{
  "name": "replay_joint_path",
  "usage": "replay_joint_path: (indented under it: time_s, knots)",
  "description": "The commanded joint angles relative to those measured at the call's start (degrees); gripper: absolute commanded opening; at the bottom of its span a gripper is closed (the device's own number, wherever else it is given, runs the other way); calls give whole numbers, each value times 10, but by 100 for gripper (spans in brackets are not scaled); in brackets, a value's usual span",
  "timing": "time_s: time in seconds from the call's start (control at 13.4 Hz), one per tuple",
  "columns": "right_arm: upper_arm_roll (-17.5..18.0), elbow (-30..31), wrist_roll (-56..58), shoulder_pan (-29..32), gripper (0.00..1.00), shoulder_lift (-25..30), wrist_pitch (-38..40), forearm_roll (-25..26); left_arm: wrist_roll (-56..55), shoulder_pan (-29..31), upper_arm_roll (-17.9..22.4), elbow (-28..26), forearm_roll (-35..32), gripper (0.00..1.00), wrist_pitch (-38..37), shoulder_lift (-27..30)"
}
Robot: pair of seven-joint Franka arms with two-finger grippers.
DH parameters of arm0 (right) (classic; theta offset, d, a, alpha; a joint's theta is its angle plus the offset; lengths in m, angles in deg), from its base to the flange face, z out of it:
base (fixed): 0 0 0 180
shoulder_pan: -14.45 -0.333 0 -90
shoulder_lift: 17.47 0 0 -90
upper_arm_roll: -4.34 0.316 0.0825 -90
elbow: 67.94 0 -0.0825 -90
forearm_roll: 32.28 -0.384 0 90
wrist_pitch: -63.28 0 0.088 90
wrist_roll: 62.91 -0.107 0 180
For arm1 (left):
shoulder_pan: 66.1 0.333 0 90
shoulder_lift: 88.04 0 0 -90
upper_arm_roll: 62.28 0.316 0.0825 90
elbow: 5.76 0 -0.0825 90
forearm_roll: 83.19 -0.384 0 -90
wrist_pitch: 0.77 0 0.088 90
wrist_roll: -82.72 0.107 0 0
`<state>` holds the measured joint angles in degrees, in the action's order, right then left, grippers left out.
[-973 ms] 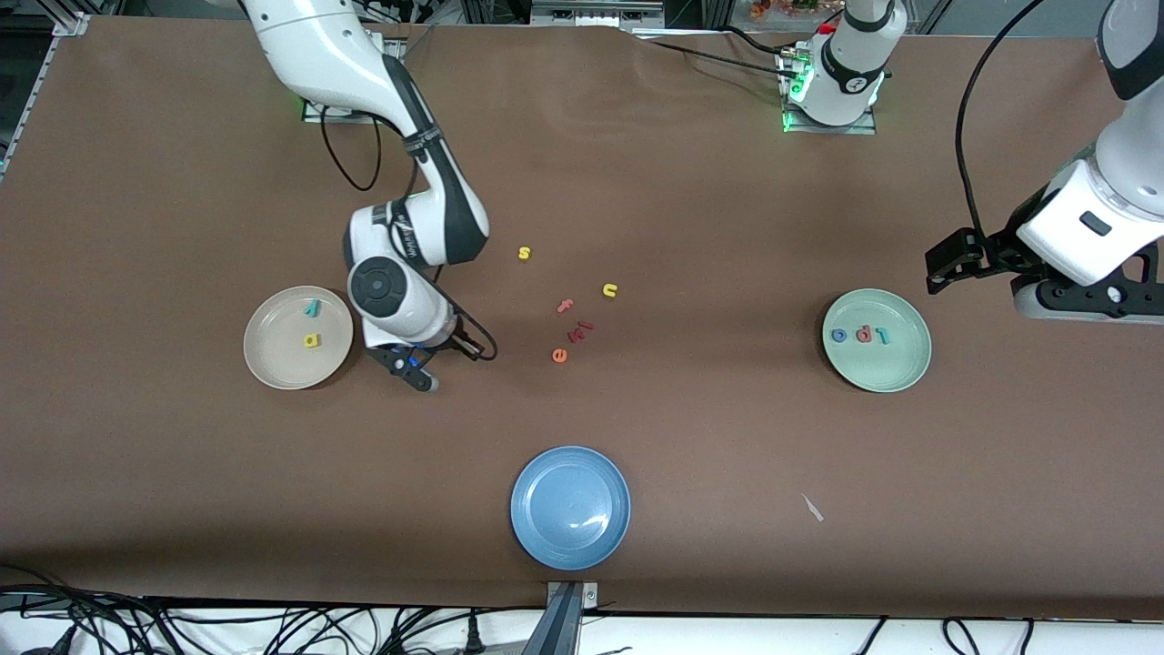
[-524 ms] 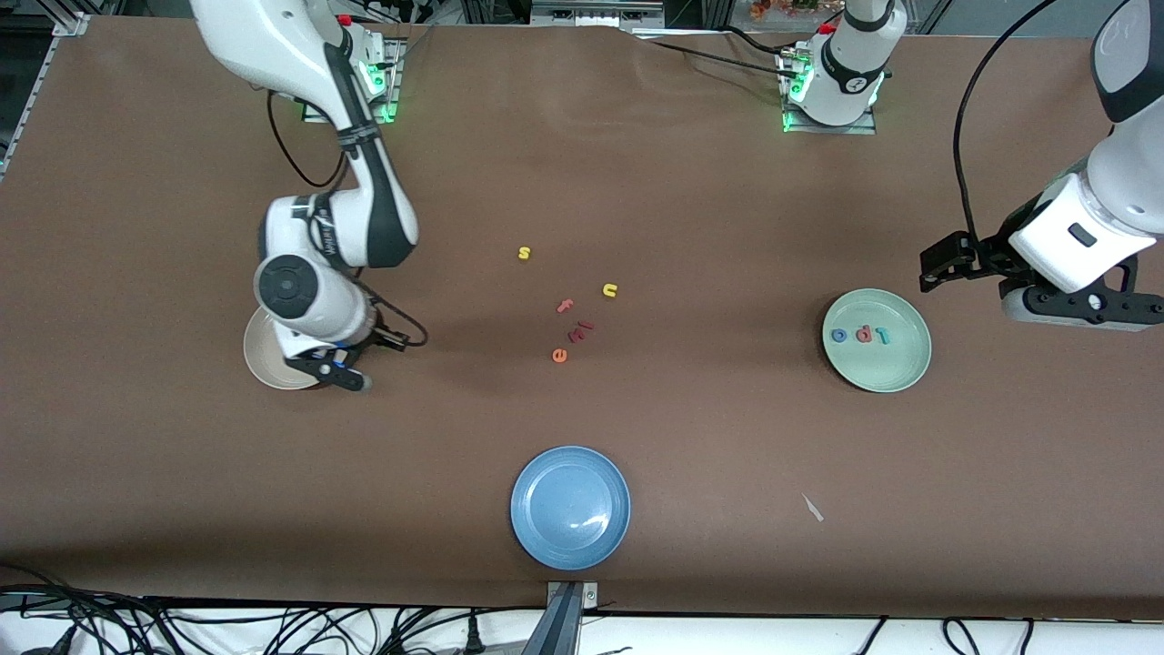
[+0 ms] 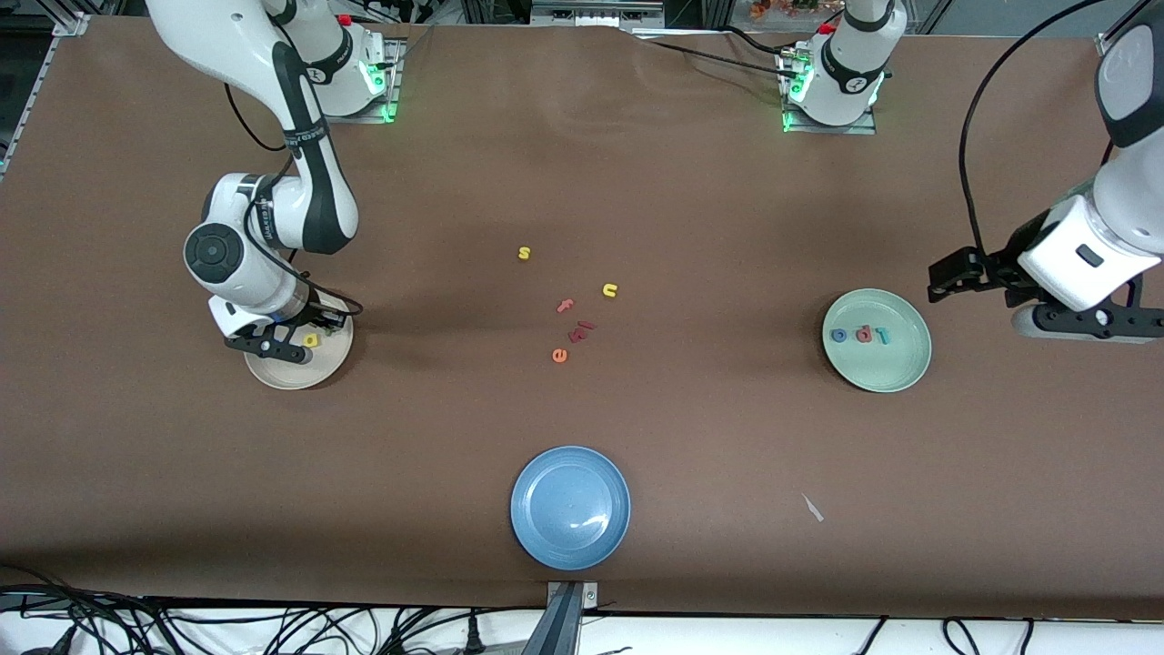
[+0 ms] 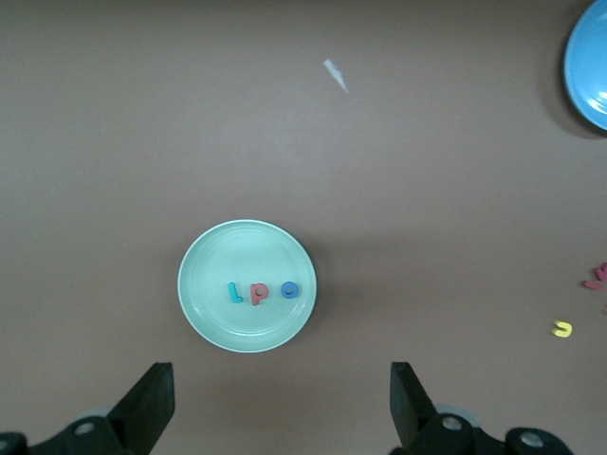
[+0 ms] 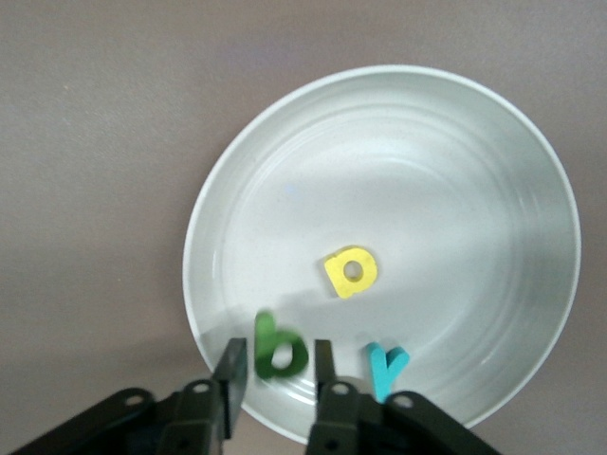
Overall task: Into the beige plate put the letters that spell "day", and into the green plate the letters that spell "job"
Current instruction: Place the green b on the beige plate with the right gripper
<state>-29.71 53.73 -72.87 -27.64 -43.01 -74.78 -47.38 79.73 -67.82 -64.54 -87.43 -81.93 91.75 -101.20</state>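
The beige plate (image 3: 300, 377) (image 5: 455, 171) lies toward the right arm's end of the table, with a yellow letter (image 3: 311, 340) (image 5: 351, 271) and a teal "y" (image 5: 386, 368) in it. My right gripper (image 3: 277, 348) (image 5: 278, 356) hovers low over this plate, open. A green letter (image 5: 282, 349) shows between its fingers with a gap on each side. The green plate (image 3: 896, 368) (image 4: 213, 313) holds a blue "o" (image 3: 839, 336) (image 4: 289, 290), a pinkish-red letter (image 3: 862, 335) (image 4: 259, 293) and a teal "L" (image 3: 883, 336) (image 4: 235, 292). My left gripper (image 3: 950, 270) (image 4: 282, 412) waits open and empty beside the green plate.
A blue plate (image 3: 570, 507) sits near the front camera. Loose letters lie mid-table: a yellow "s" (image 3: 524, 253), a yellow "u" (image 3: 609, 290), a pink "f" (image 3: 565, 306), dark red pieces (image 3: 580, 329) and an orange "e" (image 3: 559, 356). A white scrap (image 3: 812, 508) lies nearby.
My right arm swung from beside the beige plate to over it, and its jaws parted off the green letter. The left arm shifted slightly.
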Motion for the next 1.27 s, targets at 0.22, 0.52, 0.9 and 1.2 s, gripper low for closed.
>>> replay_joint_path:
  time_s: [0.22,0.52,0.9,1.2]
  knots:
    - [1,-78,3,-3,100,30,134,2,12,5,2,9,16,100,5,-9]
    - [7,-172,-44,-6,100,30,264,2,13,6,2,8,16,100,5,-9]
    - [9,-246,-58,-7,100,32,377,7,14,4,0,9,16,100,5,-8]
    - [17,-269,-54,-20,100,43,401,22,14,4,0,9,16,100,5,-8]
